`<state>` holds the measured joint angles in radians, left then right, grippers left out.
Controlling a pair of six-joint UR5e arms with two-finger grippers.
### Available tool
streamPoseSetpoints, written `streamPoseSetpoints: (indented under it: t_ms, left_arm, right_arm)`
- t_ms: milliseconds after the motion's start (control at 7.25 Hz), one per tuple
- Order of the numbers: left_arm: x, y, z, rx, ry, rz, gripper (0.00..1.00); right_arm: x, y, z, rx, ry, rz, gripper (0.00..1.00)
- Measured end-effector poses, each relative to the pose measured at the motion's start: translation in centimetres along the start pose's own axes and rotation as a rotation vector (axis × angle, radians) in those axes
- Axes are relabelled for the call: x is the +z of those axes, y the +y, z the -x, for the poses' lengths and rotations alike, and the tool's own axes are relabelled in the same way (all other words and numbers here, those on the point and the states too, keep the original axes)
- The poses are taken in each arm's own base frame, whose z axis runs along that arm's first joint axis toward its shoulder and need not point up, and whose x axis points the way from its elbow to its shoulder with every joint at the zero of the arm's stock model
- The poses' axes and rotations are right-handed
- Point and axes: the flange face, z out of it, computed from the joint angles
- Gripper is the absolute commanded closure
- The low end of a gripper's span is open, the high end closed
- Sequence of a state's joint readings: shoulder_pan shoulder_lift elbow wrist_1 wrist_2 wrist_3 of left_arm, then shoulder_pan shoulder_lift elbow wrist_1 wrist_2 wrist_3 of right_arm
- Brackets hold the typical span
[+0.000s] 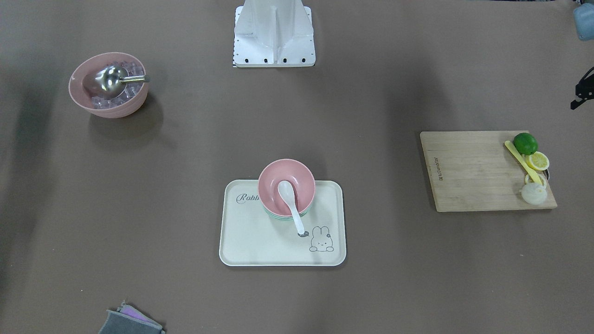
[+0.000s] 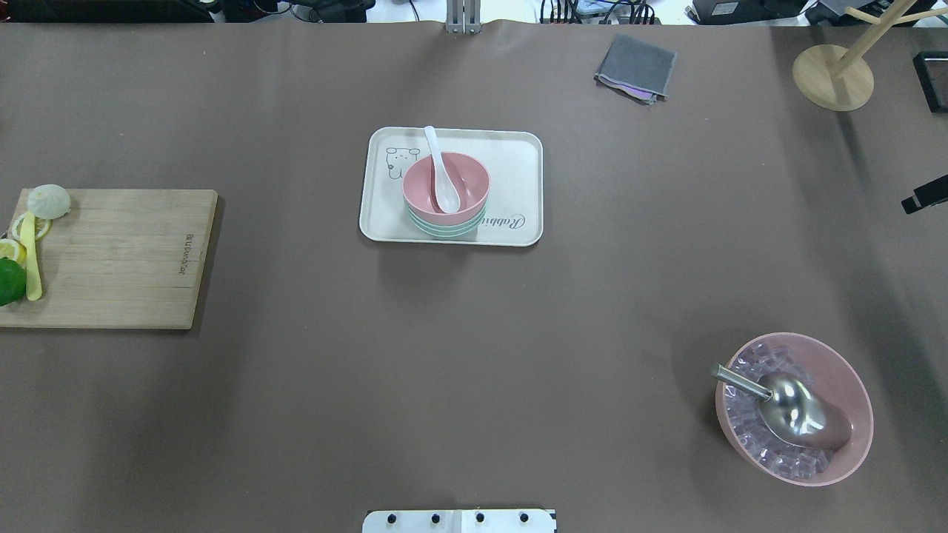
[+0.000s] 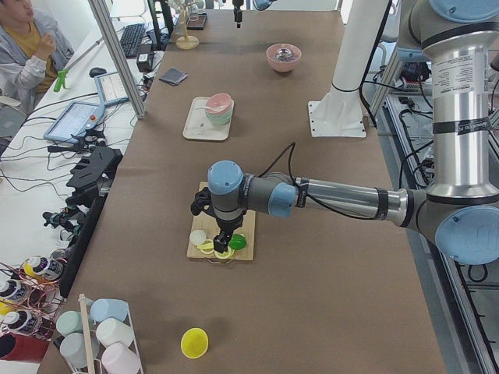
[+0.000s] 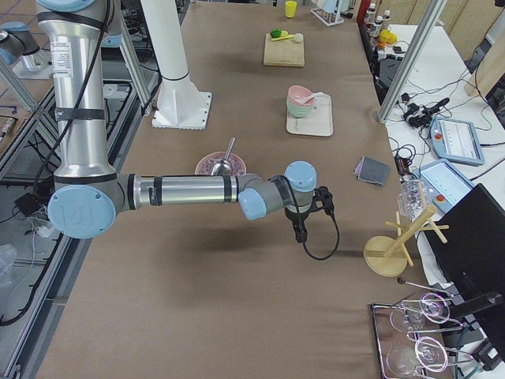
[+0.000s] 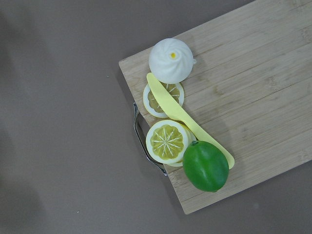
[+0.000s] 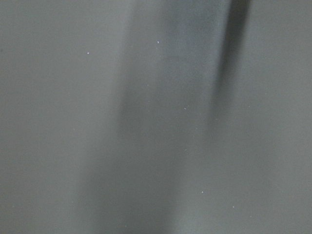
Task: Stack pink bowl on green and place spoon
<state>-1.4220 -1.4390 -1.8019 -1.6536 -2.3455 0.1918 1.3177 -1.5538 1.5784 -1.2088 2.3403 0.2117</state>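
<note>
A grey cloth (image 1: pixel 127 323) lies at the near edge of the table (image 1: pixel 139 208), well apart from everything else. There is lots of bare brown table all around the tray (image 1: pixel 260 241), which sits in the middle. On the tray, the pink bowl (image 1: pixel 302 183) sits stacked on the green bowl (image 2: pixel 443 230). The white spoon (image 1: pixel 292 208) rests in the pink bowl, with its handle sticking out over the rim toward the bunny drawing. Far off to one side, a second pink bowl (image 1: pixel 134 106) holds ice cubes (image 1: pixel 132 69) and a metal scoop (image 1: pixel 109 79). A wooden board (image 1: pixel 478 171) near the other end has a lime (image 1: pixel 525 143), lemon slices (image 1: pixel 538 161), a yellow knife (image 1: pixel 523 162) and a white bun (image 1: pixel 533 193) along one edge. The left gripper (image 3: pixel 224 236) hangs over that edge. The right gripper (image 4: pixel 300 231) hangs over bare table. It is not possible to tell if either one is open or closed.
</note>
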Motion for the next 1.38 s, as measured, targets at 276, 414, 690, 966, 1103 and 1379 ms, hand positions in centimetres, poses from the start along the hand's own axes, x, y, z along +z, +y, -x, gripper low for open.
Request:
streamPoseSetpoints:
  t_ms: [276,414,690,966,1103,1379]
  left_arm:
    - [-0.05,0.03,-0.05,0.001,0.000,-0.001,0.02]
    - [-0.13,0.03,-0.07,0.001,0.000,-0.002,0.02]
    - [-0.35,-0.03,-0.20,0.003,0.000,-0.007,0.02]
    - [-0.52,-0.09,-0.32,0.006,-0.001,-0.010,0.02]
    - [-0.49,-0.09,-0.32,0.006,-0.001,-0.010,0.02]
    - [-0.10,-0.13,-0.08,0.001,0.000,-0.003,0.02]
  right_arm:
    - [-0.08,-0.01,0.08,-0.001,-0.001,-0.002,0.00]
    - [-0.18,-0.02,0.15,-0.003,-0.001,-0.003,0.00]
    - [-0.25,-0.03,0.19,-0.004,-0.001,-0.005,0.00]
    - [-0.26,-0.09,0.26,-0.005,-0.002,-0.005,0.00]
    - [-0.34,-0.12,0.36,-0.007,-0.002,-0.007,0.00]
    - [-0.70,0.19,0.52,-0.011,0.004,-0.013,0.00]
